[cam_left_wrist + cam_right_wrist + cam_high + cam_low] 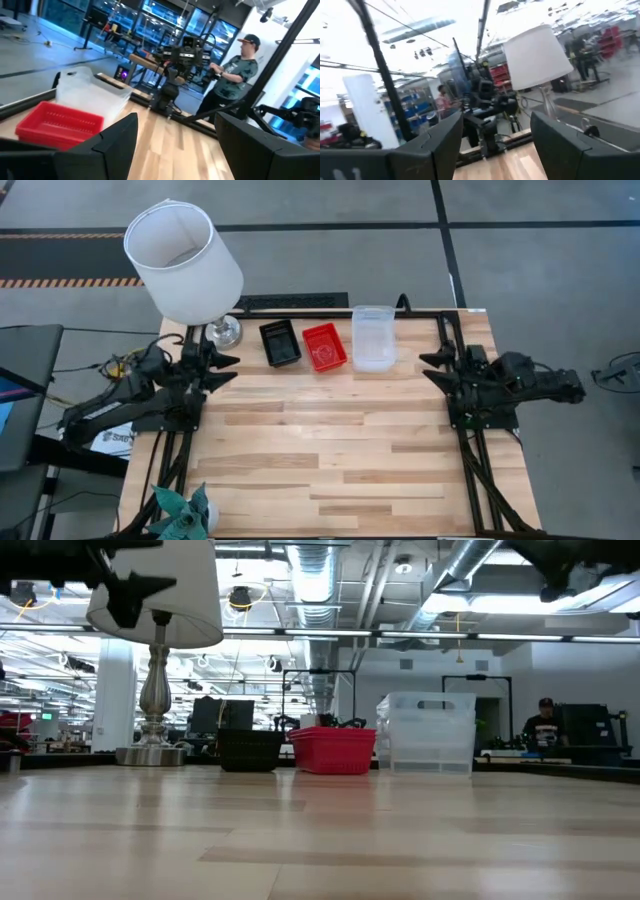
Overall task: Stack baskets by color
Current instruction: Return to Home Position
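Three baskets stand in a row on their bottoms near the table's far edge: a black one, a red one and a taller clear one. At the table's left edge, my left gripper is open, raised above the table and pointing level toward the right. My right gripper is open at the right edge, also raised, and faces left. Neither has anything between its fingers.
A lamp with a white shade stands at the table's far left corner, close to my left gripper. A green plant sits at the near left corner. A person stands beyond the table's right side.
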